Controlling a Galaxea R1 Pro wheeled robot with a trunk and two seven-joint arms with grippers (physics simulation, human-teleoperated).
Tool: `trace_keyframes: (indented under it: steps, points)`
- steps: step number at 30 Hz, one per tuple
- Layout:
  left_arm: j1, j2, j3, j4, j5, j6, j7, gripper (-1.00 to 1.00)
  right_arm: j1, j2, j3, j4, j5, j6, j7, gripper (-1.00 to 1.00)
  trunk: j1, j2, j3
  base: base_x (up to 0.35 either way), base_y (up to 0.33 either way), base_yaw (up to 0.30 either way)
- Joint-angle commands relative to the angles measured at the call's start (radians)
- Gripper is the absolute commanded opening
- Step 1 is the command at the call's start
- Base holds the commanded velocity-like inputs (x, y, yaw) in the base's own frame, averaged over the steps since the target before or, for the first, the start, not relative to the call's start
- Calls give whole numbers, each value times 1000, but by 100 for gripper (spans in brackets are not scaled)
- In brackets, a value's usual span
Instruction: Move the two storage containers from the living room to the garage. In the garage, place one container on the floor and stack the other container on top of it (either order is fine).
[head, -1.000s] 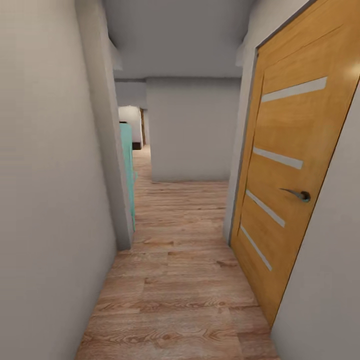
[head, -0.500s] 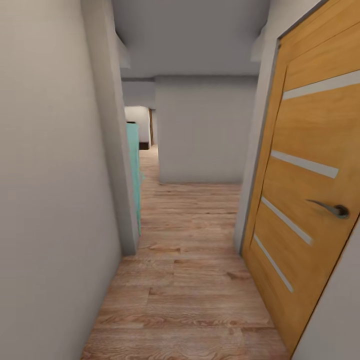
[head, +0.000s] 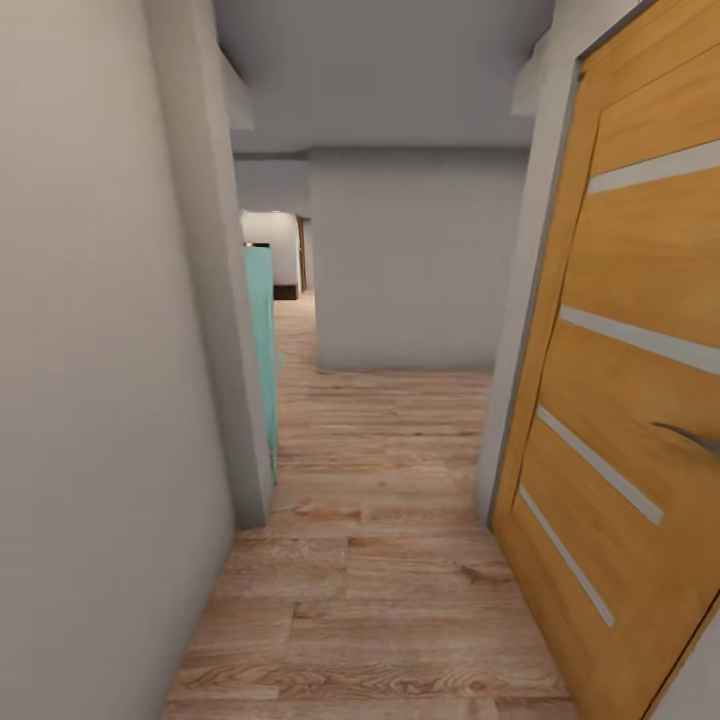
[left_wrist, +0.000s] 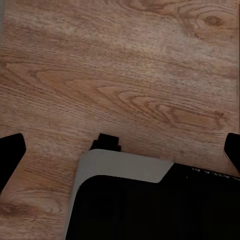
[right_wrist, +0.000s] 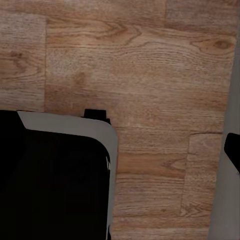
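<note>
One wooden door (head: 625, 400) stands along the corridor, with four pale strips (all slanted in this view). One turquoise panel (head: 262, 340) shows opposite it.

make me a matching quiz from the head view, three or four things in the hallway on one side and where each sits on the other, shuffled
Things:
1. wooden door
2. teal panel
3. door handle
4. wood-plank floor

Places:
A. underfoot, running down the corridor
B. at the picture's right edge, partly cut off
C. along the right side of the corridor
D. on the left, just past the wall corner

Pairs: 1-C, 2-D, 3-B, 4-A
</note>
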Motion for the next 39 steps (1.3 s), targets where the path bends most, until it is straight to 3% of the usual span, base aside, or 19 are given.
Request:
trace_keyframes:
  steps: [1,24,39]
  points:
    - [-1,0,-7,0,8,-3,2,100,-1,1,8,3,-7,-5,-1,100,1,-1,-1,321,0,0]
    - [-1,0,-7,0,8,-3,2,100,-1,1,-8,3,-18,-7,-13,100,1,-1,-1,321,0,0]
    - [-1,0,-8,2,8,-3,2,100,-1,1,8,3,-8,-6,-13,100,1,-1,-1,321,0,0]
